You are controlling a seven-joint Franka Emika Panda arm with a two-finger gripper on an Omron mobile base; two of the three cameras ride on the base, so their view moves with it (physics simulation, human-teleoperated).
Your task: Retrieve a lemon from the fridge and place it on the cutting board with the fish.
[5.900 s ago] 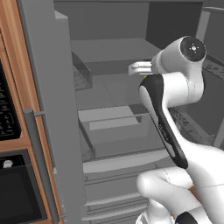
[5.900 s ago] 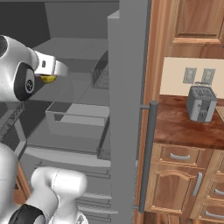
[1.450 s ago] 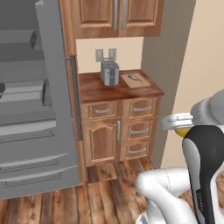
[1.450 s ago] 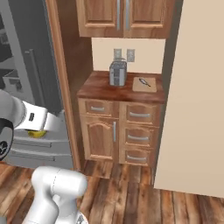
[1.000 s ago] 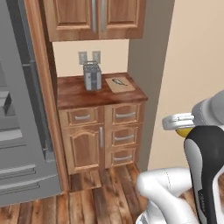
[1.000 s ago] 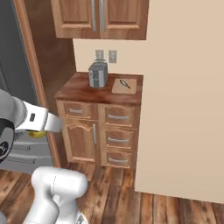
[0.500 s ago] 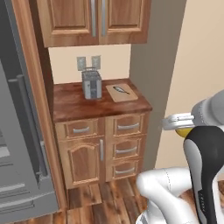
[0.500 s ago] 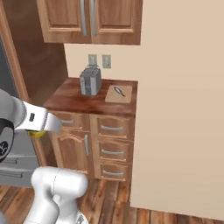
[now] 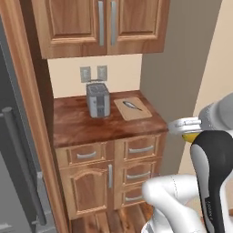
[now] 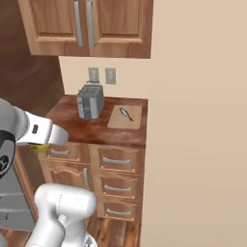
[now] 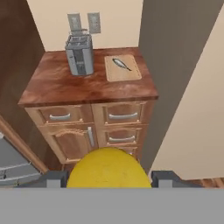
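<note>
In gripper (image 11: 108, 180): round yellow lemon (image 11: 108, 169)

The arm (image 9: 182, 200) is built of glossy white rounded shells with smooth bulbous joints. A black glossy panel (image 9: 214, 164) with a curved outline covers 1 upper link. In the right base view the wrist link (image 10: 29, 128) is white-grey and carries a small dark mark. The gripper (image 11: 107, 178) has 2 dark grey, blocky finger tips.
</note>
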